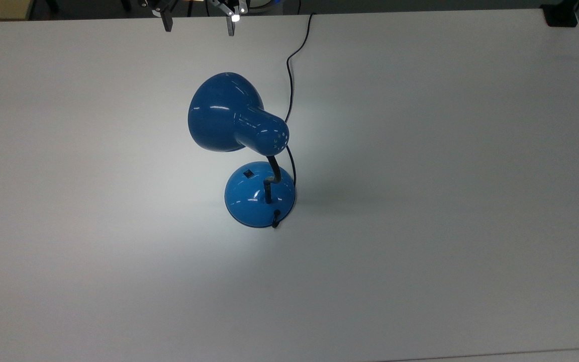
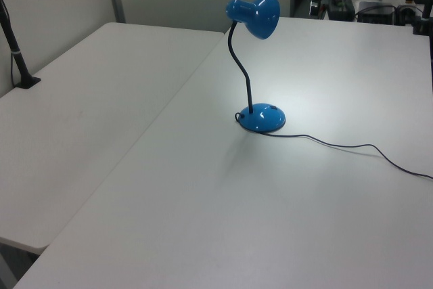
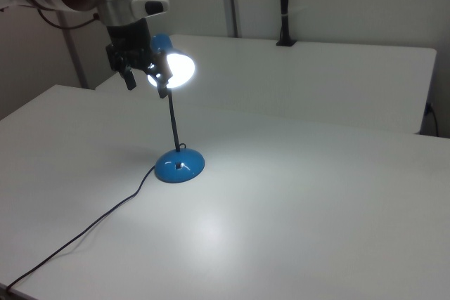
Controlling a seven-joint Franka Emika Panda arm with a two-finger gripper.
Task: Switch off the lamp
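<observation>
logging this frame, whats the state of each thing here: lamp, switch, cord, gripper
lamp: on, bulb glowing in the right view, standing upright on the table, shade tilted.
switch: on the domed base, untouched, nothing near it.
cord: slack, trailing from the base across the table.
gripper: open, empty, up high at shade level, well clear of the base.

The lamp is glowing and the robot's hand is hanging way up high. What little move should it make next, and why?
Probably lower the gripper toward the lamp's base, aiming for the small black switch. The lamp is lit, its glow pooling on the table, and the open jaws hang high beside the shade, well above the base, touching nothing.
</observation>
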